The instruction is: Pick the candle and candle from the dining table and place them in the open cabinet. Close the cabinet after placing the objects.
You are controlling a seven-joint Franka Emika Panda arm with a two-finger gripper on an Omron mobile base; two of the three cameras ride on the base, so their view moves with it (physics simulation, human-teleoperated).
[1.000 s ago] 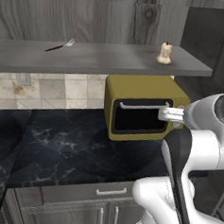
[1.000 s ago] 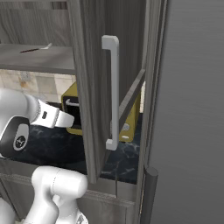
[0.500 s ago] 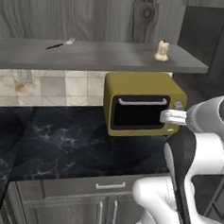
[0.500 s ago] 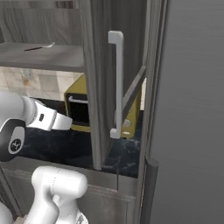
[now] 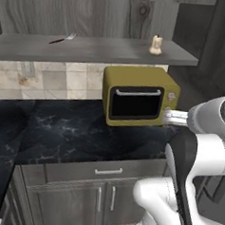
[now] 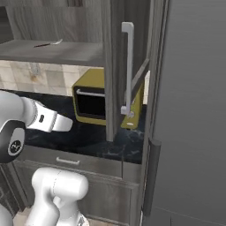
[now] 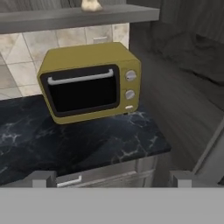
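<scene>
Fingers (image 7: 112, 178) spread, empty; candle (image 5: 156, 45) shelved above them; next, hook the cabinet door's handle (image 6: 127, 68) squarely to close.

Flat even rendered light, soft shadow under the shelf (image 5: 90, 50), dim right side, slightly blurry

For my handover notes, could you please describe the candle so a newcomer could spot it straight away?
Find the yellow microwave on the black counter. On the grey shelf above it, near the right end, stands the candle: small, cream and lumpy, unlike the thin dark utensil lying further left.
</scene>
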